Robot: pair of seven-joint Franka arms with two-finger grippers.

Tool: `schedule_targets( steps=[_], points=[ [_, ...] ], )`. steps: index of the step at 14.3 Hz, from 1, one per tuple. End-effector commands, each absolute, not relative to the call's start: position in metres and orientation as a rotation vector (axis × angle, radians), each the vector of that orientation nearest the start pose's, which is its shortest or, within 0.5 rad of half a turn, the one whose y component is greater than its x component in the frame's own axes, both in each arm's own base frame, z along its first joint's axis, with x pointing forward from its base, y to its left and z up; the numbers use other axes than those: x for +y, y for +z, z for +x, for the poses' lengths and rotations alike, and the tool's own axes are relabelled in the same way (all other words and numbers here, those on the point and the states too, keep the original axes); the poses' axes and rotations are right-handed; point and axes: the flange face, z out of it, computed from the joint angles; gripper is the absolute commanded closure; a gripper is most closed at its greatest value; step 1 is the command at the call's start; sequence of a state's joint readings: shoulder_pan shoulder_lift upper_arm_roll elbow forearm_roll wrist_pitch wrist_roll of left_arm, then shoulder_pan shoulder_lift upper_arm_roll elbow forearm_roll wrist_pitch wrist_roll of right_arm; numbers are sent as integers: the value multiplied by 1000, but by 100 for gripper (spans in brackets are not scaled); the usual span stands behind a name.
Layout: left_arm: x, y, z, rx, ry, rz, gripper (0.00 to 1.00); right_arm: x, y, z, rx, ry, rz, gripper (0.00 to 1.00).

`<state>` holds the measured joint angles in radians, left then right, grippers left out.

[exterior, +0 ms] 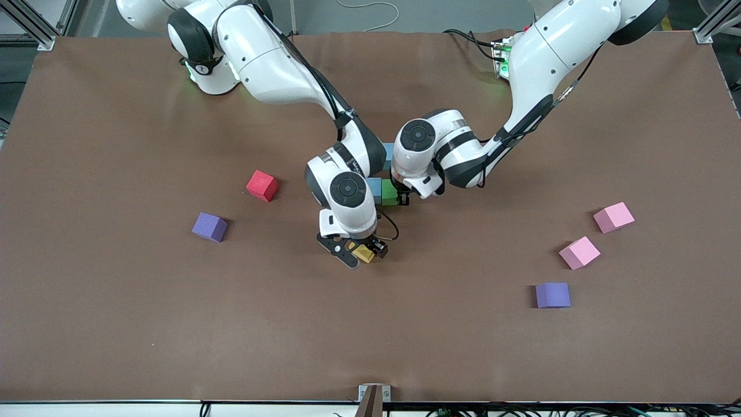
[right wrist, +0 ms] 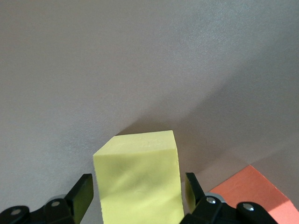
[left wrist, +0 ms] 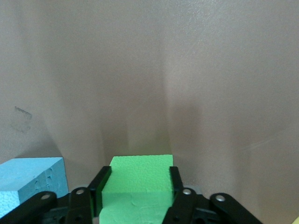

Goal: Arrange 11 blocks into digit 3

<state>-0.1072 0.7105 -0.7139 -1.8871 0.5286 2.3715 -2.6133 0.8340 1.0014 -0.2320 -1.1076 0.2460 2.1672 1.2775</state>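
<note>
Closest to me, the table wears a matte brown covering, faintly creased, with a metal bracket at the middle of its front edge and dark cables strung below.

I place everything from the green block at the table's middle. Nearest the camera, and well toward the left arm's end from it, sits a purple block. A little farther lies a pink block.

Just nearer the camera than the green block is the yellow block. The right gripper is down around it. In the right wrist view its fingers straddle the cube without quite pinching it, a sliver showing on one side. An orange block shows close beside the yellow one there.

Toward the right arm's end from the green block is a second purple block. A second pink block lies toward the left arm's end.

The left gripper clamps the green block, pads flush on both sides in the left wrist view. A light blue block touches the green one on its right-arm side. That is what I can see of the digit 3, plus another light blue block showing farther off between the arms.

A red block sits toward the right arm's end.

Farthest, past the arm bases, are aluminium frame posts at the corners, grey floor and a white cable.
</note>
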Motion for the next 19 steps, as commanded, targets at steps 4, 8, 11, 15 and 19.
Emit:
schedule_targets(
  steps=[4, 8, 11, 15, 19],
  points=[
    [-444, 211, 441, -2165, 87, -2289, 0, 496, 221, 604, 646, -110, -3026, 100],
    [-442, 222, 446, -2181, 65, -2293, 0, 493, 231, 609, 249, -128, -3082, 100],
    [-444, 232, 447, -2181, 45, -2302, 0, 488, 239, 613, 96, -106, -3065, 100],
    [-440, 247, 454, -2198, 10, -2306, 0, 461, 240, 604, 129, 4, -3045, 100],
    [-438, 264, 470, -2185, -32, -2304, 0, 450, 237, 594, 143, 68, -3038, 100]
  ],
)
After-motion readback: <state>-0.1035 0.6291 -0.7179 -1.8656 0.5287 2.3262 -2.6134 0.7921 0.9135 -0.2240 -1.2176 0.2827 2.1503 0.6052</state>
